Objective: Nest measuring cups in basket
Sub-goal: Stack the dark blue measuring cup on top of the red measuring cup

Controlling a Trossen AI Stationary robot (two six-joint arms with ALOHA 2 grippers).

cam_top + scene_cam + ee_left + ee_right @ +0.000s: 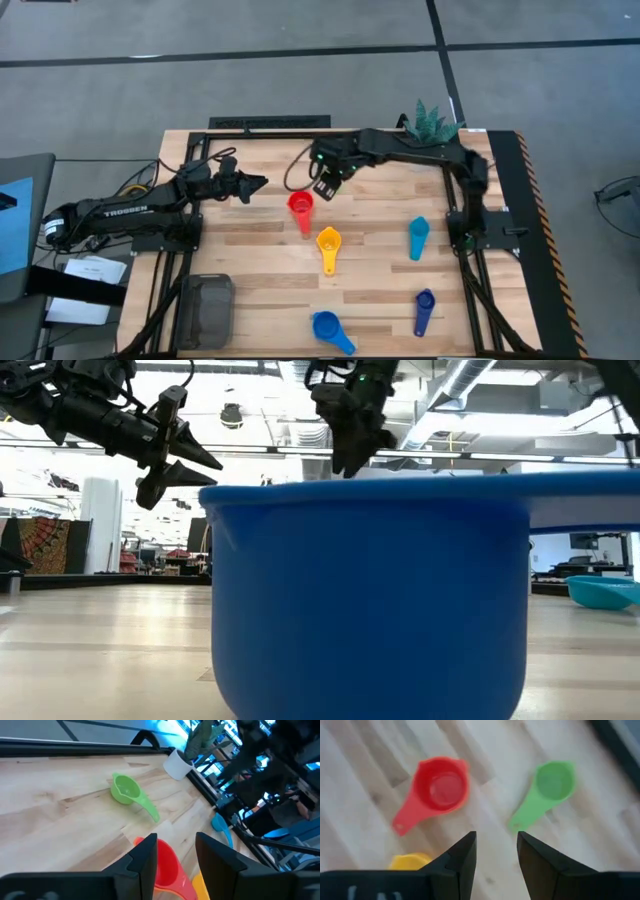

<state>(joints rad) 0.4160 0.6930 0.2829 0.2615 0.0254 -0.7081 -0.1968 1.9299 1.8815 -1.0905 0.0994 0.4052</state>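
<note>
Several measuring cups lie on the wooden table: red (pixel 301 205), yellow-orange (pixel 329 243), teal (pixel 418 235), dark blue-purple (pixel 425 305) and blue (pixel 330 328). The blue cup (pixel 370 590) fills the low view. The green cup (pixel 552 782) shows only in the wrist views, also as green cup (pixel 125 790). The dark grey basket (pixel 207 308) stands at the near left. My left gripper (pixel 255 183) hovers open, left of the red cup (pixel 167 867). My right gripper (pixel 496 845) hangs open above the table, between the red cup (pixel 440 787) and the green one, touching neither.
A white pot (pixel 177 764) with a green plant (pixel 432 122) stands at the far right of the table. A black frame rail (pixel 270 123) runs along the far edge. Bare wood lies between the basket and the cups.
</note>
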